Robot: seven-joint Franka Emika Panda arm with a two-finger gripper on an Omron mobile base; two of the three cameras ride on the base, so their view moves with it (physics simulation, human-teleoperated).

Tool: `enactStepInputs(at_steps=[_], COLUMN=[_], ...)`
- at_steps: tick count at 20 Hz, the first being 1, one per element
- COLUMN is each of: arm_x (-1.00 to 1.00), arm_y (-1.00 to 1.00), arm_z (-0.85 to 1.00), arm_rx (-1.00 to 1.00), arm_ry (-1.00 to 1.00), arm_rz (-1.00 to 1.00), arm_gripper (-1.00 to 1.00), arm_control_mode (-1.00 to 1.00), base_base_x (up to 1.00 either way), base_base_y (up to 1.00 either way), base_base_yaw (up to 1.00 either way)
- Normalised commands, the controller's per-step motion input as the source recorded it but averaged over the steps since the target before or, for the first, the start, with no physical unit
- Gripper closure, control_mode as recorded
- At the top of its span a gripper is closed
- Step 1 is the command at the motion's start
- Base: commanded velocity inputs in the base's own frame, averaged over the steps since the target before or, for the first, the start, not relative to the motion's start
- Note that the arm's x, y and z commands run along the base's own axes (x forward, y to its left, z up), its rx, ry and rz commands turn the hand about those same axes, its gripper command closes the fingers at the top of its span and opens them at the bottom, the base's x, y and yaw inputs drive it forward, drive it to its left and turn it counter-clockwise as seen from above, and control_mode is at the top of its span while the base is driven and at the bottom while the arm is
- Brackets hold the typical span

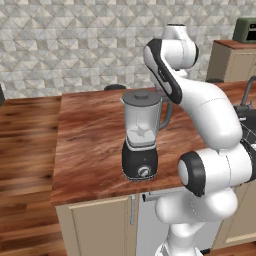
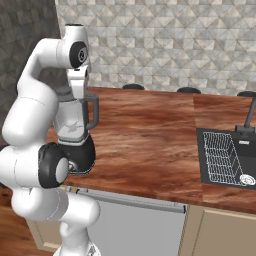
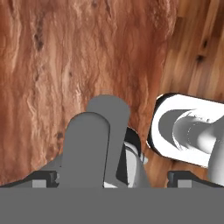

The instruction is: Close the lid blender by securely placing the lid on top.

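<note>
The blender (image 1: 141, 135) stands upright on the wooden bench (image 1: 90, 145), pretty close to the front edge. Clear plastic jar on top, grey handle sticking out on its right side in the left base view, and a rounded black base with a little silver dial facing front. You can see the blades down in the bottom of the jar, otherwise it looks empty. The lid (image 1: 141, 96) is a flat dark grey disc, and it sits level on the jar's rim, covering the mouth. From the right base view the blender (image 2: 76, 135) is partly behind the arm.
</note>
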Motion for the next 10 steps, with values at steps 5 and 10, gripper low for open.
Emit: enactStepInputs(at_steps=[5, 10], arm_x=[0.00, -0.02], arm_y=[-0.12, -0.06], arm_z=[0.03, 0.37], arm_rx=[0.00, 0.00], arm_ry=[-0.01, -0.10], arm_rz=[-0.01, -0.01], arm_gripper=[-1.00, -1.00], arm_control_mode=[-1.00, -1.00], base_base_x=[0.00, 0.00], base_base_y=[0.00, 0.00], base_base_yaw=[0.00, 0.00])
